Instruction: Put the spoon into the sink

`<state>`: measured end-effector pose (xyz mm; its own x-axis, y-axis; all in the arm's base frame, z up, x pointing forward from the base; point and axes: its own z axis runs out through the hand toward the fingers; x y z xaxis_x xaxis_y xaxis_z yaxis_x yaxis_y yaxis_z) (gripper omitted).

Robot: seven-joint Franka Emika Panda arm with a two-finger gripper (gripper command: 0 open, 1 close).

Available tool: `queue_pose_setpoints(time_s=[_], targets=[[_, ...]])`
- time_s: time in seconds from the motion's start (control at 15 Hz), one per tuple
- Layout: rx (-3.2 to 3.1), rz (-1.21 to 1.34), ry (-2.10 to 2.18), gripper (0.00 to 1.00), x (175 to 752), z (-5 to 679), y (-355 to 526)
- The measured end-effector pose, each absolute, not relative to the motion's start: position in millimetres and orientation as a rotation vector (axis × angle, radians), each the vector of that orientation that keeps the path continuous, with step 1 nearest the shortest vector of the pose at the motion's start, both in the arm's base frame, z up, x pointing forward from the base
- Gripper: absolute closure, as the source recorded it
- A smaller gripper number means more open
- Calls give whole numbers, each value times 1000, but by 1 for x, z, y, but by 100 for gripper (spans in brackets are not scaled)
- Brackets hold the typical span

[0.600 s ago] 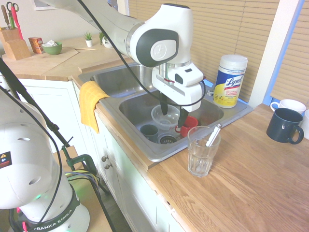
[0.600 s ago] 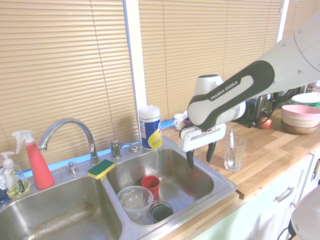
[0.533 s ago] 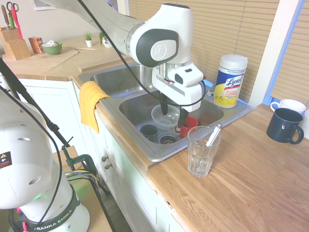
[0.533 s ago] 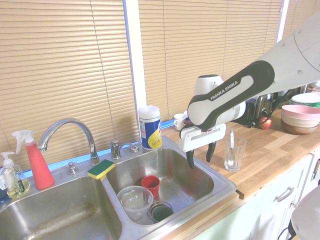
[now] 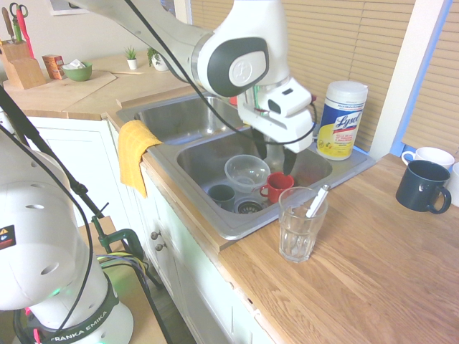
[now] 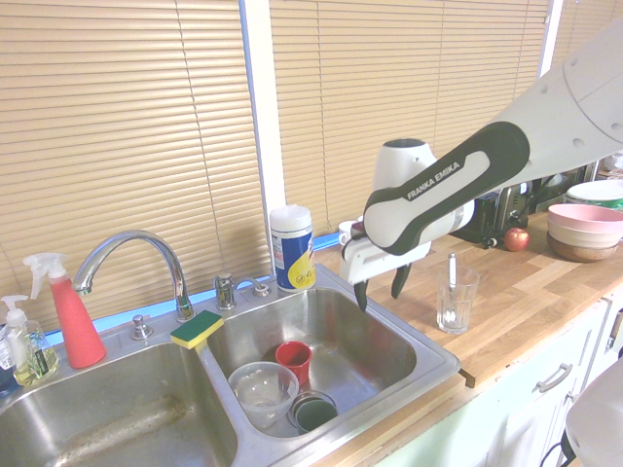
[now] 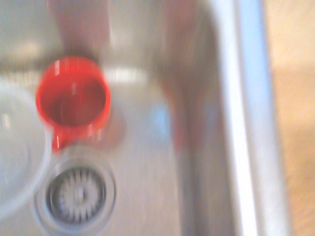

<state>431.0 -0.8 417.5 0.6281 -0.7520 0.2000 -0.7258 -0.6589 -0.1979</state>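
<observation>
My end effector [image 5: 275,159] hangs over the sink [image 5: 233,228], pointing down, fingers apart, holding nothing. The spoon [image 5: 316,202] leans in the glass [image 5: 297,233] on the worktop [image 5: 366,265]. A red mug [image 5: 275,186] and clear bowl [image 5: 247,173] occupy the basin. Only the second exterior view shows the sponge [image 6: 197,329].

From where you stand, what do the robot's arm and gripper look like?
The arm is smooth white with rounded joints, dark grey panels, "FRANKA EMIKA" lettering and a black cable along it. The gripper has a white body and two slim black fingers.
</observation>
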Motion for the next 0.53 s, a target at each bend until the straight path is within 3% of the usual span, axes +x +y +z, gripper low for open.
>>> queue_pose_setpoints(time_s=[0.53], targets=[[-2608,-614,1183,0,371,465,-78]])
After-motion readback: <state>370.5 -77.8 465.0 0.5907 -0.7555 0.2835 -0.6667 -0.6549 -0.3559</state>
